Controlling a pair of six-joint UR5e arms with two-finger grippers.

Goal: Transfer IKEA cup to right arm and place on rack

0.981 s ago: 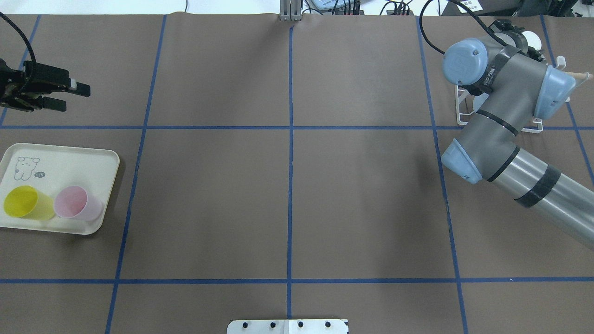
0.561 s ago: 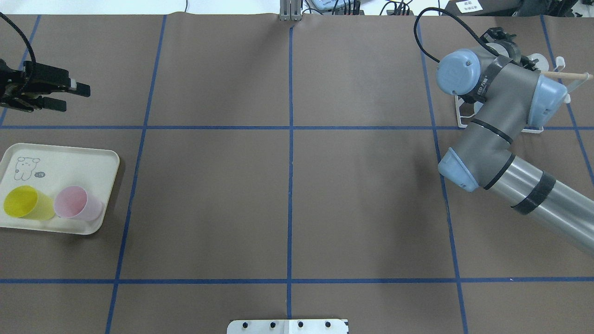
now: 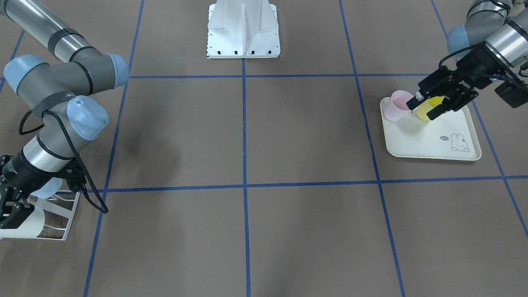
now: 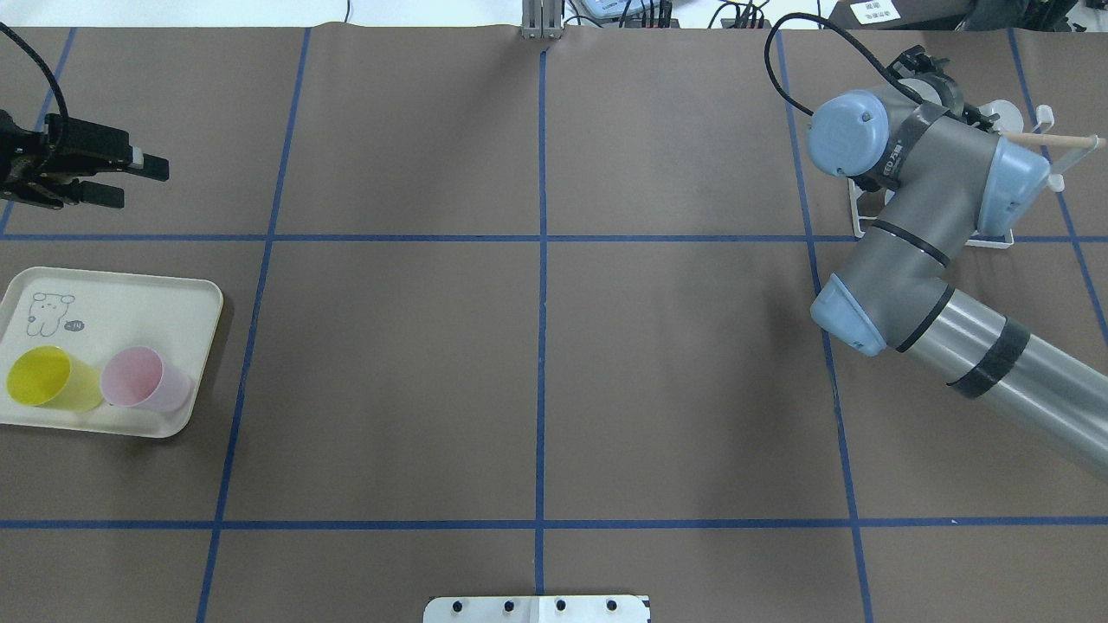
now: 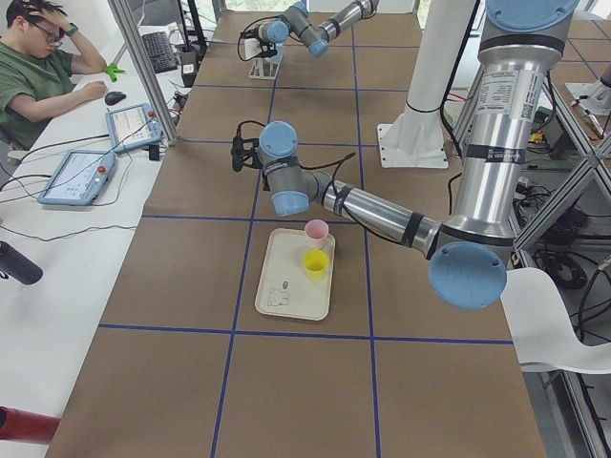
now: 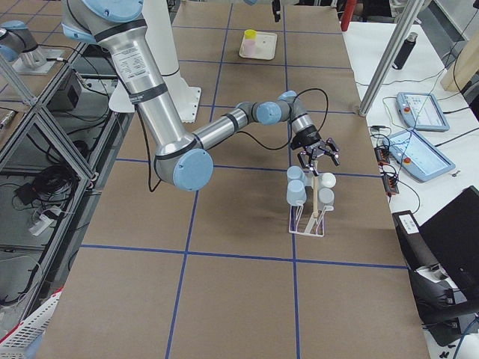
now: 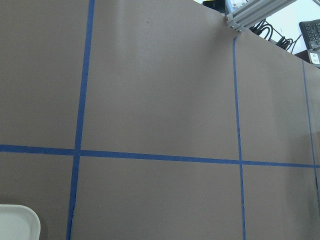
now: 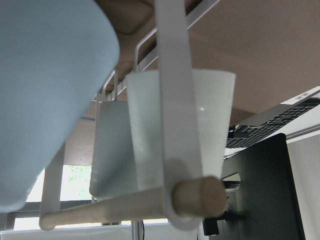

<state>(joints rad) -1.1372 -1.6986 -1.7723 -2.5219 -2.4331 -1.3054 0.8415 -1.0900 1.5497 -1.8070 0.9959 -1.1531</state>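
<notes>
A yellow cup (image 4: 52, 379) and a pink cup (image 4: 143, 379) lie on a cream rabbit-printed tray (image 4: 130, 294) at the table's left. My left gripper (image 4: 143, 183) is open and empty, held high beyond the tray. The white wire rack (image 4: 866, 208) with its wooden rod (image 4: 1056, 138) stands at the far right. It holds several light blue and white cups (image 6: 297, 193). My right gripper (image 6: 318, 158) hovers just above the rack with fingers spread and nothing between them. In the front view it (image 3: 10, 210) sits beside a white cup (image 3: 24, 227) on the rack.
The robot's white base plate (image 3: 243, 33) is at the near middle edge. Blue tape lines grid the brown table. My right arm's elbow (image 4: 853, 311) overhangs the table near the rack. An operator (image 5: 43, 72) sits at a side desk with tablets.
My right arm's wrist and elbow have shifted left in the overhead view, uncovering more of the wooden rod. My left gripper and the tray cups have not moved.
</notes>
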